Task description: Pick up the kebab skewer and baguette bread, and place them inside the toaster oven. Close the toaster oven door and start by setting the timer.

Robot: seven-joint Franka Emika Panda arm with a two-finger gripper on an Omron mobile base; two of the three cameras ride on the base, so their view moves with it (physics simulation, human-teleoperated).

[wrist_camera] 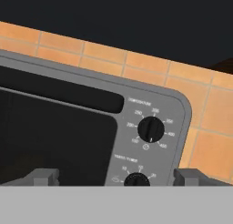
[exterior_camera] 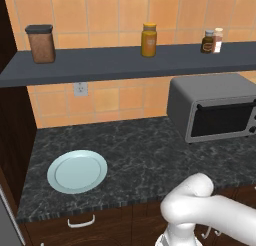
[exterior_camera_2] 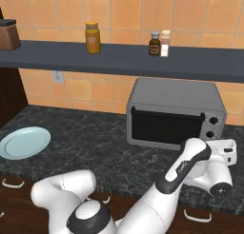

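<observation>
The grey toaster oven (exterior_camera_2: pixel 176 97) stands on the dark counter against the tiled wall, also at the right in the left base view (exterior_camera: pixel 212 97). Its dark glass toaster oven door (exterior_camera_2: pixel 163 127) is shut, with the bar handle along the top. My gripper (exterior_camera_2: pixel 228 148) hovers just in front of the oven's right end, open with nothing between its fingers. In the hand view the gripper (wrist_camera: pixel 117 176) faces the control panel, with the lower timer knob (wrist_camera: pixel 136 179) between the wide-set fingertips (wrist_camera: pixel 43 175) and the upper dial (wrist_camera: pixel 150 129) above. The kebab skewer and baguette bread are out of view.
An empty pale blue plate (exterior_camera: pixel 77 171) lies at the counter's left. A dark shelf (exterior_camera_2: pixel 143 62) above the oven carries a yellow jar (exterior_camera_2: pixel 93 37), small spice bottles (exterior_camera_2: pixel 159 43) and a brown canister (exterior_camera: pixel 41 43). Drawers run below the counter's front edge.
</observation>
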